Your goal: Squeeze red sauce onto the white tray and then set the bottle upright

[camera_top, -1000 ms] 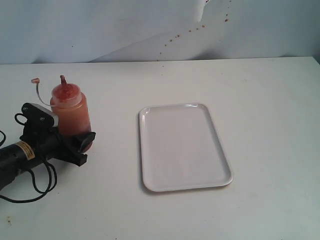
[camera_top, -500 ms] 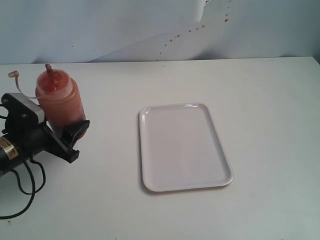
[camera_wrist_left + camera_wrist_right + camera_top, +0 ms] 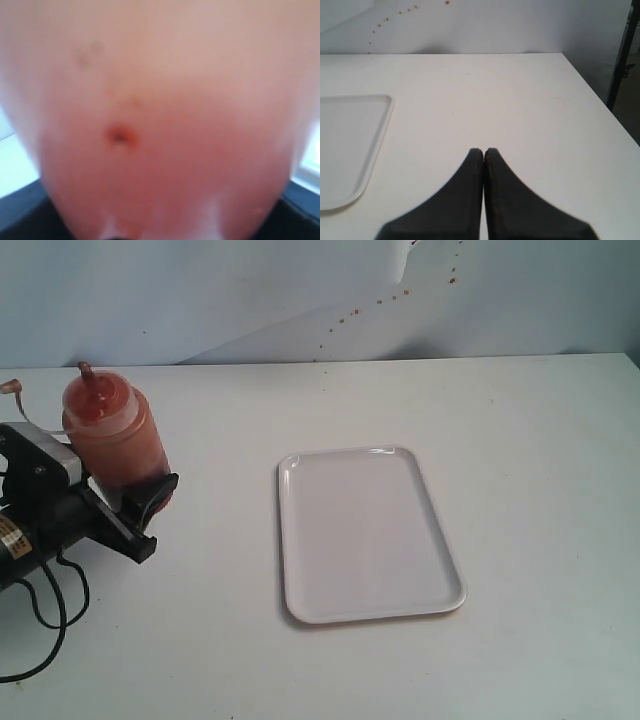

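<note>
Bottle [image 3: 112,435] stands at the left of the frame, leaning slightly, clamped low on its body by the left tool [image 3: 140,492]; the right tool [image 3: 484,152] has its jaws pressed together on nothing; whether the bottle's base is clear of the surface [image 3: 540,460] is hard to tell. The white tray [image 3: 372,535] lies well apart toward the middle, bare. Risks, as I judge them: the soft translucent wall yields, so a tighter clamp could push red sauce [image 3: 165,165] out of the uncapped pointed nozzle [image 3: 86,371] onto the surface short of the tray; smooth round plastic may twist or slip when tipped. The tray is flat, glossy, round-cornered and low-rimmed.
</note>
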`<control>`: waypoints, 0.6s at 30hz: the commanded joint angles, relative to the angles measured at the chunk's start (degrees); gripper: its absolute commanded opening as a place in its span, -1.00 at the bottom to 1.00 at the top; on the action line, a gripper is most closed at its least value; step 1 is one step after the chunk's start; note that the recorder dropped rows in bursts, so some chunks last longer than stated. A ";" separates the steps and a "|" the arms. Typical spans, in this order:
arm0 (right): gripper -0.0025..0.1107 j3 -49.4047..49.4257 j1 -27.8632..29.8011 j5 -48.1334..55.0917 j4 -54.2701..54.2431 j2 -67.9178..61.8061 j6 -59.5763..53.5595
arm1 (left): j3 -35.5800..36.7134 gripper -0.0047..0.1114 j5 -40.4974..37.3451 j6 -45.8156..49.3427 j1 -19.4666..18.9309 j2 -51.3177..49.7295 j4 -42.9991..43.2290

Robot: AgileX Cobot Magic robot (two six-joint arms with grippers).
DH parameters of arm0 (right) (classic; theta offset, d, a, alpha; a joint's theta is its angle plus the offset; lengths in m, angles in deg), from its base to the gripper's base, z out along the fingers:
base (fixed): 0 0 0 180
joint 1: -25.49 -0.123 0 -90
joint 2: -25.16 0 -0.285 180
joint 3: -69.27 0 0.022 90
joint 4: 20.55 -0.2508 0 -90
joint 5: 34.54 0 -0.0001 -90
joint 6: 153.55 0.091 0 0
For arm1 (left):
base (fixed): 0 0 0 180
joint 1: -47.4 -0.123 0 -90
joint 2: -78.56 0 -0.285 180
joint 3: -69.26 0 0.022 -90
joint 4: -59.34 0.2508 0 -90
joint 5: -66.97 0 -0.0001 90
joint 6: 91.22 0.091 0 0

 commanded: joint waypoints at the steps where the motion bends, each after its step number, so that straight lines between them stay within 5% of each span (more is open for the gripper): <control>1: -0.96 0.15 0.34 -0.07 -0.32 0.32 0.09 | 0.15 -0.92 3.35 0.56 -0.10 0.82 -0.36; 4: -0.96 0.15 0.34 -0.07 -0.32 0.32 0.09 | 0.15 -0.92 3.35 2.82 -0.10 0.82 0.27; 8: -0.96 0.15 0.34 -0.96 0.63 0.32 -0.18 | -0.48 -0.92 3.35 19.33 0.73 1.08 1.66; 11: -0.96 0.15 0.34 -9.65 -6.10 0.32 0.15 | -5.12 -0.92 3.35 30.11 7.22 1.08 -0.51; 18: -0.96 0.15 0.34 -30.00 -7.78 0.32 4.21 | -15.17 -0.92 -7.78 61.86 21.66 1.08 -21.60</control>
